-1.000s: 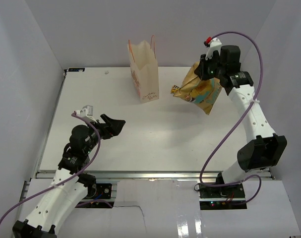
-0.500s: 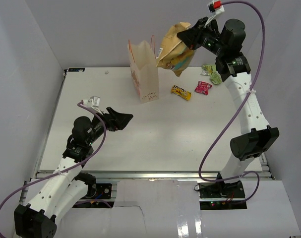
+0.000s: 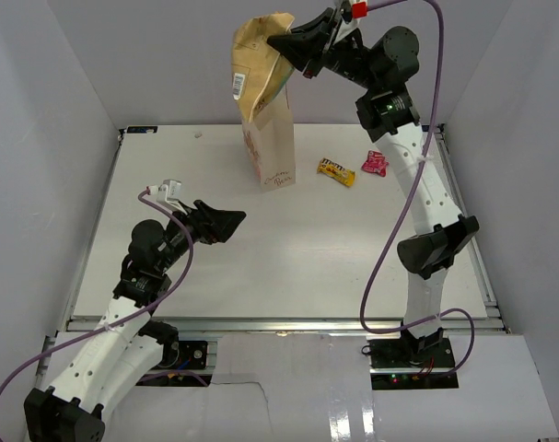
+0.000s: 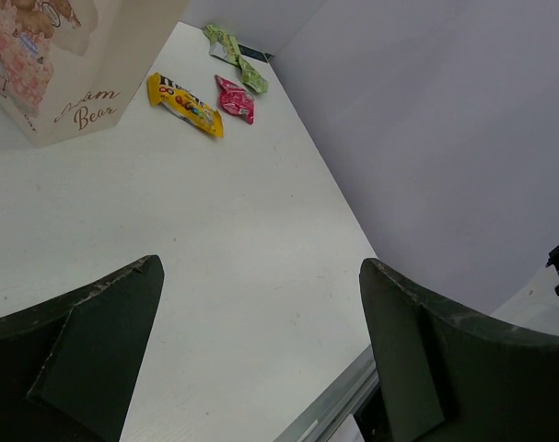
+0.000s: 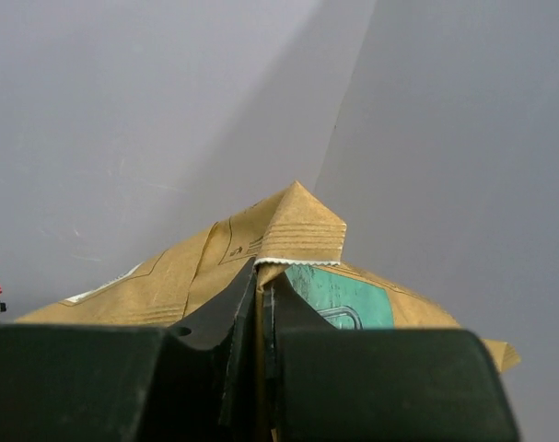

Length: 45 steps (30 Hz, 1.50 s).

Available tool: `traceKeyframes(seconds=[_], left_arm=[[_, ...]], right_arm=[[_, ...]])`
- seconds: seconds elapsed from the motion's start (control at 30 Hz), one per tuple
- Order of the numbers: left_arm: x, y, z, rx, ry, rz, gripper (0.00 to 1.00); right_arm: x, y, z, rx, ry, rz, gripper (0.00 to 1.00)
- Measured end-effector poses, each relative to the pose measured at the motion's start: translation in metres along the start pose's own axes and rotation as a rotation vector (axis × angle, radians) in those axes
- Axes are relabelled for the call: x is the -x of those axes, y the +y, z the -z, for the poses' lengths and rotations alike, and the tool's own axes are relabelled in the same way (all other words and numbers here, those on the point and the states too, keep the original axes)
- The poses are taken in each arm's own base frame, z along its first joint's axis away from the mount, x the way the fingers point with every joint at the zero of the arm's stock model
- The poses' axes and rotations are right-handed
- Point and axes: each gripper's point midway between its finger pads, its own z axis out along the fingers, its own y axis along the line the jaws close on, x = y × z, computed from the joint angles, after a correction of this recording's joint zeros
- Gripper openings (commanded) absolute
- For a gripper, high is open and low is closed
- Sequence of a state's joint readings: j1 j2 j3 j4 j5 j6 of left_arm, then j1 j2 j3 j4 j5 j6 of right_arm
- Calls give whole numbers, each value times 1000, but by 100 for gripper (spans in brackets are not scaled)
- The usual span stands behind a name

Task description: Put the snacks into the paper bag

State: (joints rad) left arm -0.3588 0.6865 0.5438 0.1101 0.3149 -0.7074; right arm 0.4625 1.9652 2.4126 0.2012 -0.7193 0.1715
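White table [image 3: 215, 276] under you, plain pale walls [image 3: 168, 55] on three sides, both arms bolted at the near edge.

Your right claw [image 3: 281, 41] is up high at the back, its jaws pinched tight on the top seam of the chip bag [image 3: 251, 69]. The right wrist view shows the crimped edge clamped flat between the two fingers. The chip bag hangs down and to the left of that claw, and its lower corner meets the mouth of the paper bag [image 3: 272, 152], which stands upright on the table straight below. You cannot tell from here whether the corner is inside the rim.

Your left claw [image 3: 228, 225] hovers well above the near left of the table with its jaws spread wide and nothing between them. The paper bag is ahead of it and slightly right, well apart.

Count: one chip bag, one paper bag, three small packets. Seen past the left claw's fingers, the yellow packet [image 4: 185, 104] lies just beside the paper bag's base, the pink packet [image 4: 235, 98] is just beyond it, and the green packet [image 4: 233, 55] is farthest, near the back wall. All three lie flat on the table, below and to the right of your right claw. From above the right arm hides the green one.
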Motion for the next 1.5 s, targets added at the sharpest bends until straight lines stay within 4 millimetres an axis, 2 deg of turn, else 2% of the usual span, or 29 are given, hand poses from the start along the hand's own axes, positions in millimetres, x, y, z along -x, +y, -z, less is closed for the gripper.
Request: traceKeyframes(seconds=[0.1,0.2,0.47,0.57,0.93,1.27,1.5], left_arm=[[0,0,0,1,0,0,98],[-1,2,-1,5,5,2,98],[-6,7,-5,20,22,9,98],[-6,7,-5,20,23,9,98],[-11,12,-9,32,42,16,98],[-13,13,-8,28,44,16,98],[-13,12,-8,27,43,16,98]], right_arm=[[5,7,-12,25,-47,67,8],[1,4,-20,24,-72,123,8],[-48,-18,-30,-5,-33,213,8],[-55,-20,-30,-6,-22,223,8],[-50,-23,-28,-11,-30,252,8],[-26,-28,-18,-29,-48,298,8],[-22,-36,-12,-45,-44,324,8]])
